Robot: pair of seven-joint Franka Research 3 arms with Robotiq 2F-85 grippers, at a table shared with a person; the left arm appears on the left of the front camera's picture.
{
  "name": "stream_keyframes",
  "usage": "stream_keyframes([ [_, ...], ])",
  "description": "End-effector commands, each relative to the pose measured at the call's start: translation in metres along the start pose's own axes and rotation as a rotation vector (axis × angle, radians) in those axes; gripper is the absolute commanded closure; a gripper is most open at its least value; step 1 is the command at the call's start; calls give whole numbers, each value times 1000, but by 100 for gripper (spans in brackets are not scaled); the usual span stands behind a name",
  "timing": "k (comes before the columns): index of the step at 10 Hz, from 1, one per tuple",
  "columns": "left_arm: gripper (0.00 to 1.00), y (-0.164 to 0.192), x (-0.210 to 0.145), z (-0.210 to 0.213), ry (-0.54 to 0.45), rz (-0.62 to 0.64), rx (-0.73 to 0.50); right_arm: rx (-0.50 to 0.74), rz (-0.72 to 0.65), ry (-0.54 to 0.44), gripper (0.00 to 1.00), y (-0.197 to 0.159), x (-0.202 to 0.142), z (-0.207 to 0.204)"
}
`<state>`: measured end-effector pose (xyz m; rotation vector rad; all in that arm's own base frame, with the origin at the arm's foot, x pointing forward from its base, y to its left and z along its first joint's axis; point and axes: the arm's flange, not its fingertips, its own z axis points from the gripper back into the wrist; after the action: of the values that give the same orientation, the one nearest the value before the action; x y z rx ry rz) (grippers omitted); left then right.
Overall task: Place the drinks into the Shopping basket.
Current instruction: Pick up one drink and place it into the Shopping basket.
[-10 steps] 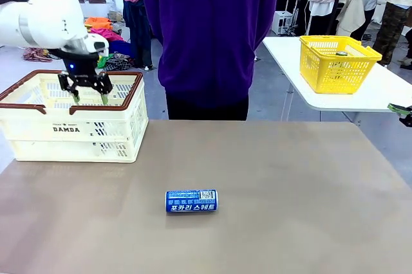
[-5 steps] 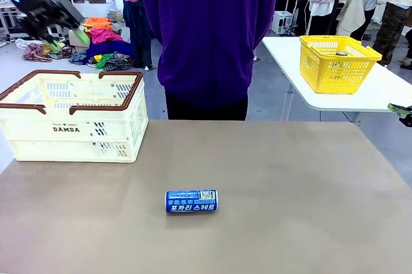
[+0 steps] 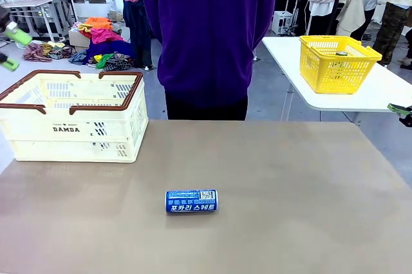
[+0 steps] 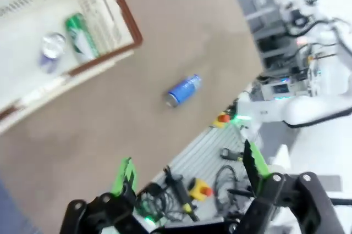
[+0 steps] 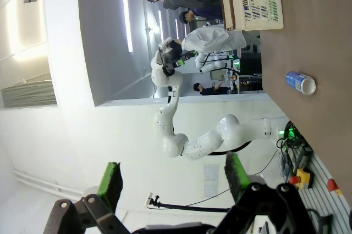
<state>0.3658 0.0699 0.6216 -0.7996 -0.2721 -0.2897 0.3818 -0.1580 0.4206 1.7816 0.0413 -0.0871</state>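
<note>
While one blue can (image 3: pixel 192 200) lies on its side near the middle of the counter (image 3: pixel 309 184), well apart from the basket (image 3: pixel 38 142) at its far left, which holds a green can (image 4: pixel 81 37) beside a silver-topped can (image 4: pixel 52 51), the left jaws and the right jaws both stand wide and empty.

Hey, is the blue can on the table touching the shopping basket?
Apart. The front view shows bare tabletop between the blue can, lying on its side, and the Shopping basket.
</note>
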Motion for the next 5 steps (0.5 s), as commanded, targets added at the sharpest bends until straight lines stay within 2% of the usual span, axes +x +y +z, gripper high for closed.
stream_keyframes([
  [1,0,27,-44,-23,-95,65,-130,14,-13,-6,0,5,0,2],
  [2,0,53,-62,-34,-153,73,-248,14,-13,-6,0,5,0,2],
  [3,0,81,-62,-35,-208,161,-289,14,-13,-6,0,5,0,2],
  [4,0,108,-56,-31,-217,138,-366,14,-13,-6,0,5,0,2],
  [5,0,128,-40,-32,-257,156,-350,14,-13,-6,0,5,0,2],
])
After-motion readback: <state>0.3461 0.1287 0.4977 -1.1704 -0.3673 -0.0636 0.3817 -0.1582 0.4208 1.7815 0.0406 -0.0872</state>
